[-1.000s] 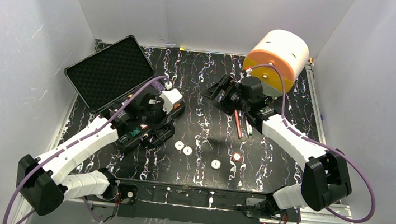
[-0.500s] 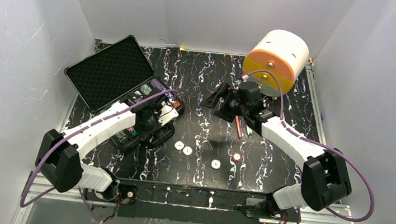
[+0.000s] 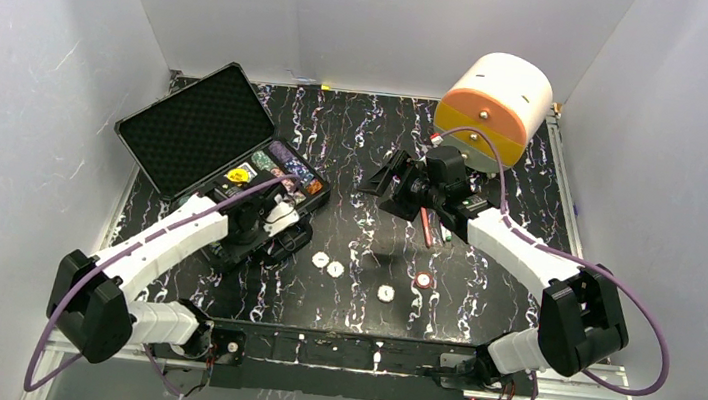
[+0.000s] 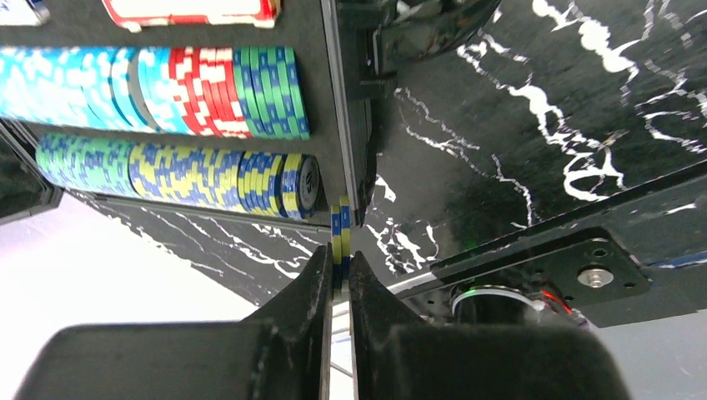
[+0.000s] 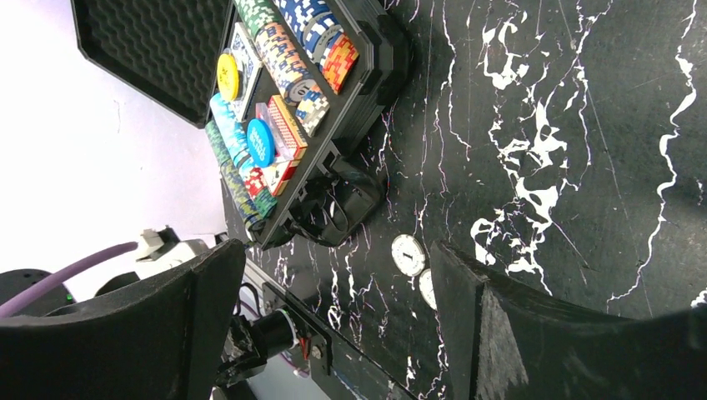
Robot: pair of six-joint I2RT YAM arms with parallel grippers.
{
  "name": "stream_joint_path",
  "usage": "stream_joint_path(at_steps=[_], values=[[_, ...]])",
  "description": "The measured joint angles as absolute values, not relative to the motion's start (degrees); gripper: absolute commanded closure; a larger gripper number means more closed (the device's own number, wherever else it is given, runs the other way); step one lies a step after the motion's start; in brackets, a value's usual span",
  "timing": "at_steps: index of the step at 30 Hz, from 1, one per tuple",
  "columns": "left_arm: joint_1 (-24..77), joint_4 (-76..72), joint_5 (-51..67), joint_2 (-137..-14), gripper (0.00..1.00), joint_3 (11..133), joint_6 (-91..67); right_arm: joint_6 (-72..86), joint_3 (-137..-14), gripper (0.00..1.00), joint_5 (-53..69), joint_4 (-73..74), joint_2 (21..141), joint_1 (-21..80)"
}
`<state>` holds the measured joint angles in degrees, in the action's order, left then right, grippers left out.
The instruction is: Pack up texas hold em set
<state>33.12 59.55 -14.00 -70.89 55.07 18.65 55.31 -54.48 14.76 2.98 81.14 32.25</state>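
The left jaws are clamped on a thin stack of blue-and-yellow chips (image 4: 340, 227), held edge-on. The stack sits right at the rim of the case (image 4: 332, 100), just past the end of a blue-and-yellow chip row (image 4: 175, 171). A second row (image 4: 158, 83) of light blue, red and green-blue chips lies beside that one, with the red-edged deck (image 4: 192, 10) beyond it. The case lies open at the left of the worktop (image 3: 358, 130), its foam lid (image 3: 192, 126) tilted back toward the wall. Its black handle (image 5: 342, 200) sticks out toward the middle.

The right jaws are wide apart with nothing between them, hovering over the middle of the worktop and facing the case. Four small round buttons lie loose near the front edge: two white ones (image 3: 328, 263) close together near the case handle, another white one (image 3: 385, 292), and a red-rimmed one (image 3: 422, 280). Under the right arm (image 3: 511, 243) lie a red pen (image 3: 424, 226) and a green pen (image 3: 446, 234). Behind them, at the back right, rests a big orange-and-white cylinder (image 3: 498, 96).
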Motion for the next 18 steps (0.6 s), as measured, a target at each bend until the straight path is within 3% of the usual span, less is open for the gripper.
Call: stream_joint_path(at_steps=[18], values=[[28.67, 56.53, -18.09, -71.61, 1.00, 52.01, 18.41, 55.37, -54.46, 0.12, 15.79, 2.94, 81.14, 32.25]])
